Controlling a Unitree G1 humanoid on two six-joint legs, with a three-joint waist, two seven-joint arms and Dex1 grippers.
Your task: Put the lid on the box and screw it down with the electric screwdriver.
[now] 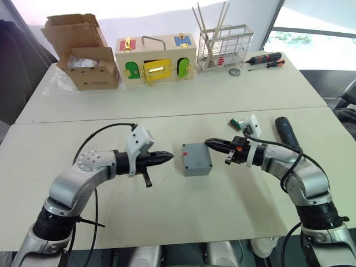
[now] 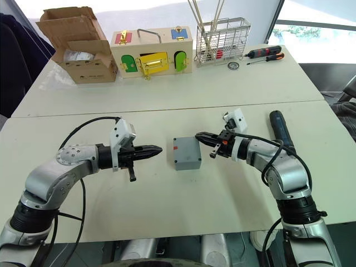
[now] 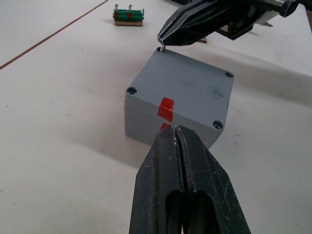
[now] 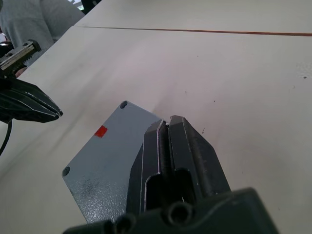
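Lid [image 1: 196, 155] sits on the box [image 1: 197, 167] at table centre, both grippers shut, one on each side of it.

Your left gripper [image 1: 168, 156], fingers closed on nothing, hovers at the box's 9 o'clock, just apart. Your right gripper [image 1: 210, 143], fingers pinched shut around a small screw, touches the lid's corner hole at 1 o'clock. A small green part [image 3: 128, 14] lies past that. The electric screwdriver [image 1: 287, 133] lies at 3 o'clock, behind your right arm. Far off you see, at 11 o'clock, an open cardboard carton [image 1: 89, 67] with something white inside; at 12, a wooden latch box [image 1: 156, 58]; at 1, a wire rack [image 1: 224, 49] holding sticks, then hand screwdrivers [image 1: 266, 59].
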